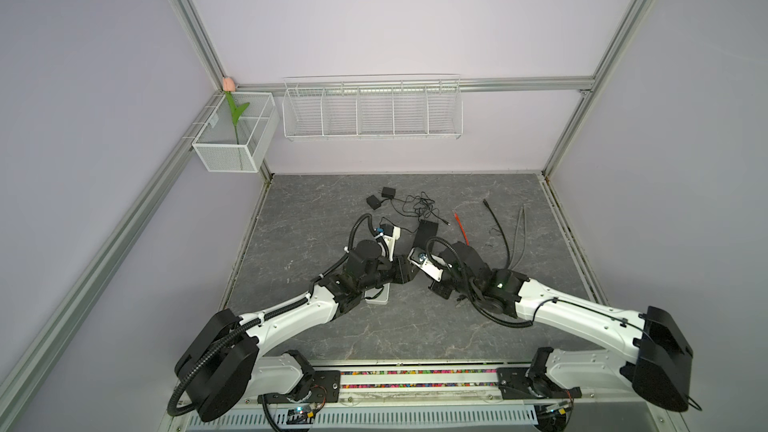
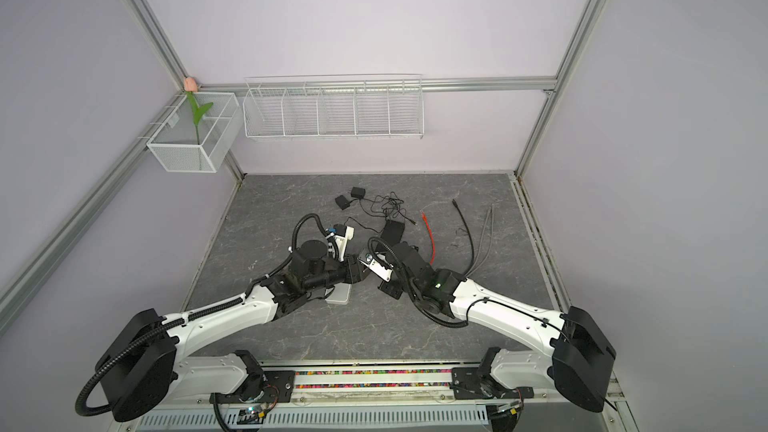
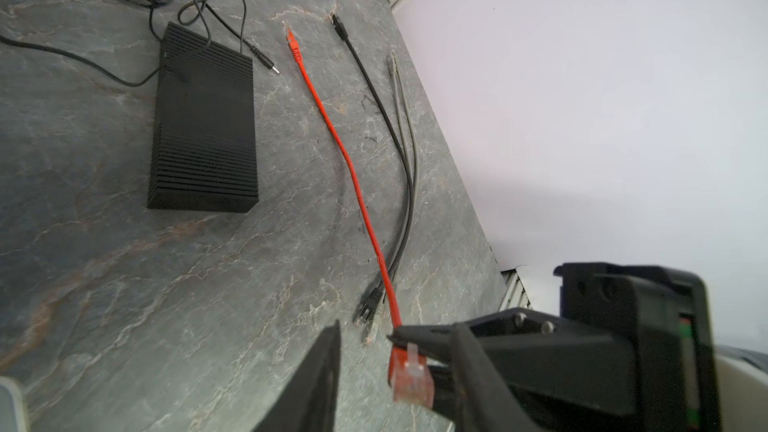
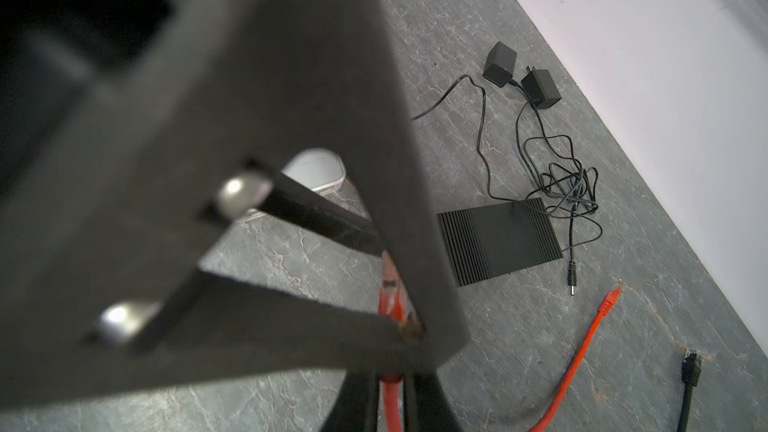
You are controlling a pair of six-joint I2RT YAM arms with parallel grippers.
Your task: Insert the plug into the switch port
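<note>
Right pincer (image 3: 398, 342) on blurred red plug (image 3: 409, 376)

We're in a robotics lab test cell, not a home or office: aluminium extrusion frame (image 1: 197, 31) boxing in plain lilac panels (image 1: 395, 14). Stone-print tabletop (image 1: 374, 326) has a left arm (image 1: 291, 313) and a right arm (image 1: 582, 313) mounted on a rail (image 1: 419, 379) along its front edge, with slotted cable duct (image 1: 415, 415) in front of that. Wire rack (image 1: 372, 108) hangs on the back panel, mesh box (image 1: 224, 157) with a fake tulip (image 1: 239, 110) by the back left corner. Props on the tabletop are network kit: black switch (image 3: 203, 126), red patch cable (image 3: 334, 126), power adapters (image 4: 500, 64).
</note>
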